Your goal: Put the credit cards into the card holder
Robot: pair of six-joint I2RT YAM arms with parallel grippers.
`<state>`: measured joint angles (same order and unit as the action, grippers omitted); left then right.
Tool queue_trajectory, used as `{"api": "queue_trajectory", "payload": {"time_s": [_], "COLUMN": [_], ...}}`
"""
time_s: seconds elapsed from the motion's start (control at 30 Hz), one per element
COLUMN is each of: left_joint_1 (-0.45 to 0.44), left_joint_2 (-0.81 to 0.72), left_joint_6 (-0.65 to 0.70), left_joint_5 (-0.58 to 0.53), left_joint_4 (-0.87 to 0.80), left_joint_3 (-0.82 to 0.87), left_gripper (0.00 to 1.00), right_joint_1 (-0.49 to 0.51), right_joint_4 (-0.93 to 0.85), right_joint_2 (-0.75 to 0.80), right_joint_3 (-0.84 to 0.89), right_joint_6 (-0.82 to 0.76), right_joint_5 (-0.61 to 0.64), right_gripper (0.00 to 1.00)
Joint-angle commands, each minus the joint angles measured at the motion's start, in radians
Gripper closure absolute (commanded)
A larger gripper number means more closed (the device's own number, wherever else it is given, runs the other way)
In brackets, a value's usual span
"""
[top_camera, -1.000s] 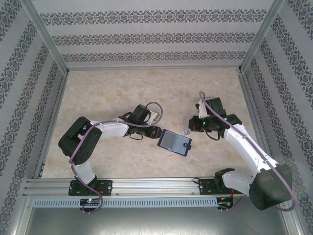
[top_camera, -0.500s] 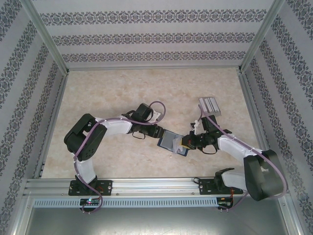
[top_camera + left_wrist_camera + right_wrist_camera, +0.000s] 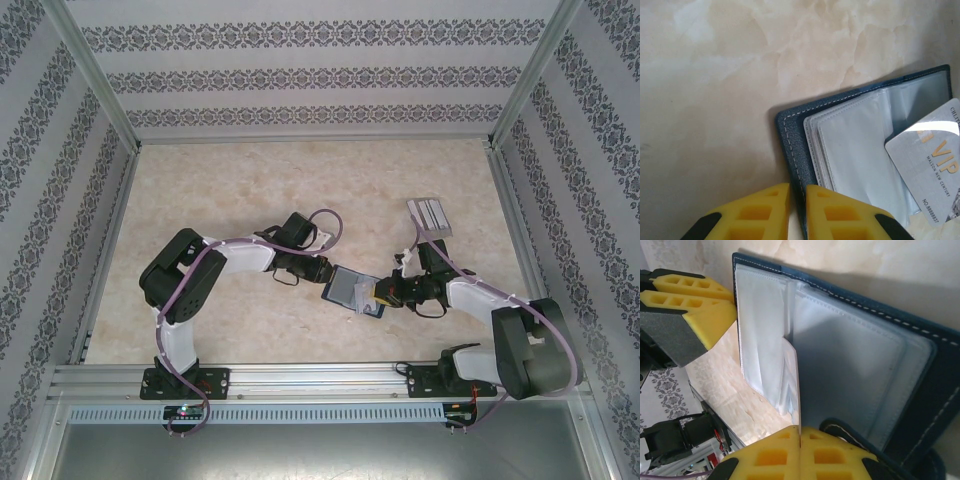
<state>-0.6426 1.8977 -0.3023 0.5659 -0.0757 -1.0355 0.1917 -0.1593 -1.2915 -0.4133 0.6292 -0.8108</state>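
Observation:
The navy card holder [image 3: 345, 286] lies open on the table, its clear sleeves facing up. My left gripper [image 3: 322, 272] pinches the holder's left edge: in the left wrist view the stitched navy rim [image 3: 790, 130] runs between the two yellow fingers of that gripper [image 3: 797, 192]. My right gripper [image 3: 378, 295] is shut on a silver-grey credit card [image 3: 932, 170] with gold VIP lettering, held over the holder's right half. In the right wrist view that card [image 3: 796, 390] stands edge-on from the right gripper [image 3: 799, 432], over the sleeves [image 3: 865, 365].
A clear plastic slotted rack [image 3: 428, 215] stands at the back right, behind the right arm. Metal frame rails and patterned walls enclose the table [image 3: 230, 190]. The left gripper's yellow fingers [image 3: 695, 305] show at the holder's far side in the right wrist view.
The right arm has swung from the clear rack down to the holder with the card. The left gripper has closed on the holder's edge.

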Motion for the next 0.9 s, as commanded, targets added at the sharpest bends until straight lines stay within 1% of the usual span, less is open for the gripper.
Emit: {"api": "queue_trajectory", "payload": {"time_s": [0.0,0.17,0.27,0.53,0.7,0.87], "left_joint_1": [-0.013,-0.014,-0.015,-0.014,-0.014,-0.014], "left_joint_2": [0.012,0.008,0.001,0.009,0.01,0.011], "left_joint_6": [0.014,0.012,0.011,0.005,0.006,0.005], "left_joint_5": [0.001,-0.011,-0.042,-0.081,-0.094,-0.093], "left_joint_4": [-0.032,-0.038,-0.045,-0.064,-0.071,-0.073], "left_joint_3": [-0.021,-0.02,-0.019,-0.026,-0.027,-0.029], "left_gripper": [0.84,0.85,0.87,0.88,0.89,0.89], "right_joint_1": [-0.005,-0.006,-0.007,-0.022,-0.028,-0.037], "right_joint_4": [0.048,0.064,0.088,0.075,0.091,0.072], "right_joint_2": [-0.013,-0.047,-0.058,-0.02,-0.032,0.001], "right_joint_3": [0.016,0.01,0.02,0.042,0.057,0.064], "right_joint_6": [0.02,0.023,0.052,0.057,0.062,0.062], "right_joint_5": [-0.012,-0.007,0.001,0.008,-0.008,0.001], "right_gripper": [0.95,0.95,0.95,0.95,0.96,0.96]}}
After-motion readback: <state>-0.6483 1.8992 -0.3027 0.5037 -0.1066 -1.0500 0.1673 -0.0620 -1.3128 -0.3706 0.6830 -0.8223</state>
